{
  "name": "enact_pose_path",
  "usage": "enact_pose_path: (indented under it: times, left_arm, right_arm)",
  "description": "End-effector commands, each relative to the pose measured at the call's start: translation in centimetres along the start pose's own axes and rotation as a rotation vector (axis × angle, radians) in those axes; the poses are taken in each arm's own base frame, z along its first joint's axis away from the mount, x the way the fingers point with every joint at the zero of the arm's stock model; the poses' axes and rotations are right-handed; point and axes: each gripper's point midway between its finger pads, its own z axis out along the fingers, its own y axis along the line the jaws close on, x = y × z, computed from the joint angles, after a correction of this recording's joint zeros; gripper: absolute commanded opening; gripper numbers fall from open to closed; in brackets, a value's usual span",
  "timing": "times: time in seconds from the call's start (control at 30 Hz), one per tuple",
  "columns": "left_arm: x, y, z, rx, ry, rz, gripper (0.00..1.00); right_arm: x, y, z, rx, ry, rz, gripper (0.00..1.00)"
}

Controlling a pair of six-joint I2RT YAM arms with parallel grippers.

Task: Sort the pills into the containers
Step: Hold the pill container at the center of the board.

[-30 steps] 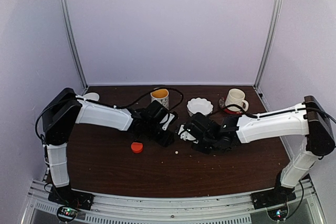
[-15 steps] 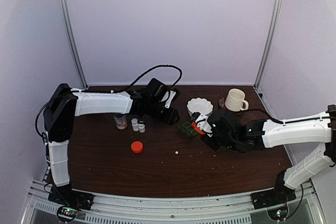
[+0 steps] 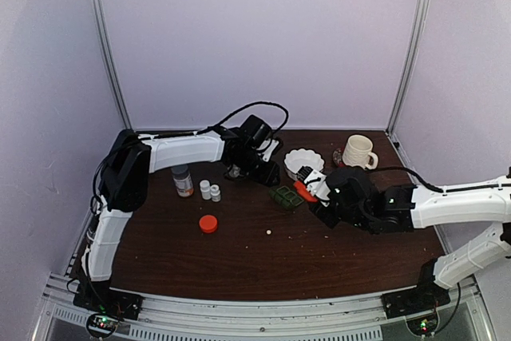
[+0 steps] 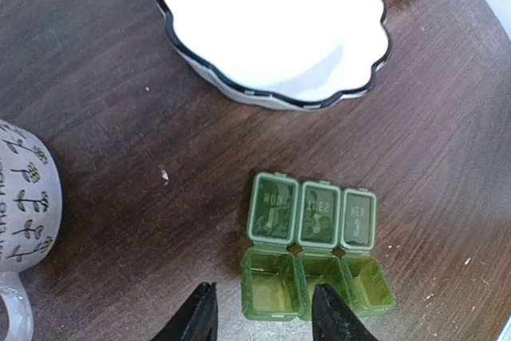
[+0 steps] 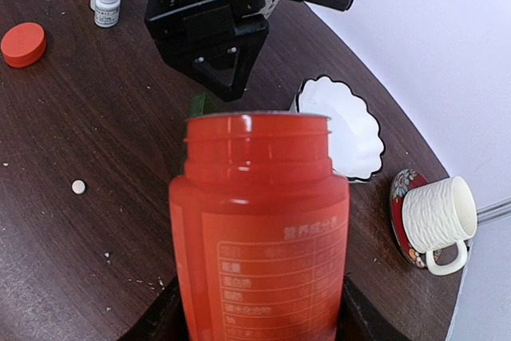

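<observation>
From above, the pill box (image 3: 285, 196) sits between both arms, just beside the right gripper (image 3: 308, 187), which grips an orange bottle (image 3: 302, 192).

On the left wrist, the left gripper (image 4: 263, 317) is half-open and empty, and the box lies crosswise just ahead.

On the right wrist, the bottle mouth faces the box.

Lab test booth, white panels (image 3: 263, 37), aluminium frame (image 3: 108, 45)

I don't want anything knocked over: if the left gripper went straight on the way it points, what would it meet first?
Most likely the open green pill box: its left compartments lie just ahead of the left gripper, between its spread fingers. Depth is hard to judge.
</observation>
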Motion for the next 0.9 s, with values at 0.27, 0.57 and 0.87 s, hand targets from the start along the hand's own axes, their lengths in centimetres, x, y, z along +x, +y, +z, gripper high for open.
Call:
enact_pose_path:
  times: [0.27, 0.57, 0.87]
  left_arm:
    - [1.4, 1.0, 1.5, -0.025, 0.078, 0.008, 0.42]
    - [3.4, 1.7, 2.2, -0.043, 0.130, 0.006, 0.39]
    - [3.6, 1.8, 2.2, -0.050, 0.134, 0.014, 0.34]
  right_arm:
    - [-1.2, -0.7, -1.1, -0.005, -0.073, 0.070, 0.00]
    - [-1.3, -0.5, -1.4, -0.022, -0.084, 0.072, 0.00]
    - [-1.3, -0.2, -1.3, -0.035, -0.076, 0.064, 0.00]
